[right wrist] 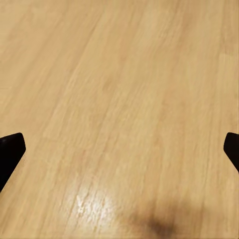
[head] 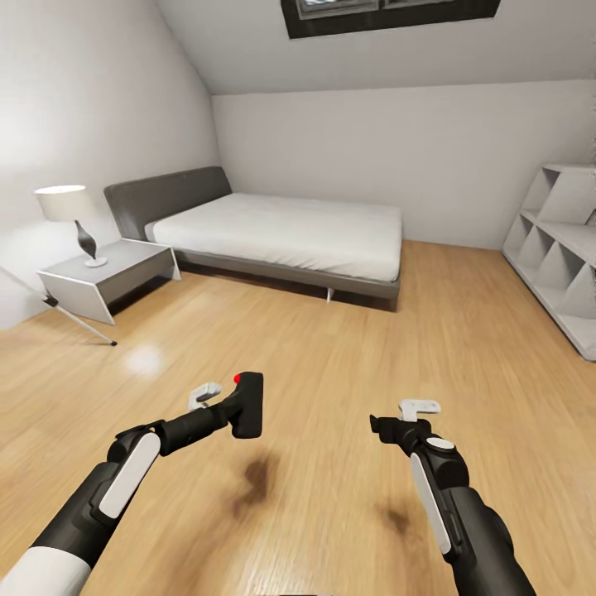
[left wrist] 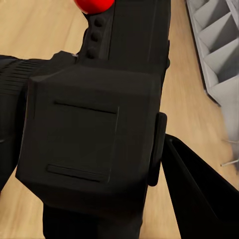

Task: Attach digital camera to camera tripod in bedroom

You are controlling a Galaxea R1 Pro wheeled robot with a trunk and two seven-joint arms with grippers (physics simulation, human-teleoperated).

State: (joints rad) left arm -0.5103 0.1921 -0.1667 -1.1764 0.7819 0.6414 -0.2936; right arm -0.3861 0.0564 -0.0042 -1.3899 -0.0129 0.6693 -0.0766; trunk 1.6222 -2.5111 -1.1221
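A: Digital camera [head: 247, 405] first. Where, and how does it lie?

B: Held up above the wood floor [head: 331, 348], in the left gripper [head: 236, 410], at the end of the left arm. Head view: long axis near upright, red dot [head: 238, 378] at the upper end, on the side toward the arm. The body hangs down from there, a dark slab.

A: And up close?

B: Left wrist view: the camera's [left wrist: 94, 134] black body sits right against the lens, red dot [left wrist: 94, 4] at the far end, a row of small studs just beside it. One black finger [left wrist: 199, 199] lies along its side.

A: Left jaws?

B: Closed on the camera; it rests clamped between them, clear of the floor. A shadow lies on the boards under it.

A: Right side?

B: Right gripper [head: 389, 429] held out over bare floor, well apart from the camera. Right wrist view: the two fingertips [right wrist: 10, 149] stand at opposite edges with floor between, so the jaws are spread wide, holding and touching nothing.

A: Tripod?

B: A thin pale leg with a black foot [head: 83, 323] slants down to the floor at the far left, just in front of the bedside table [head: 116, 273]. I take it for the camera tripod; the rest is cut off.

A: Room?

B: Grey bed [head: 281, 236] with white mattress against the far wall, lamp [head: 70, 217] on the bedside table, white shelf unit [head: 559, 248] at right, skylight [head: 389, 12] in the sloped ceiling.
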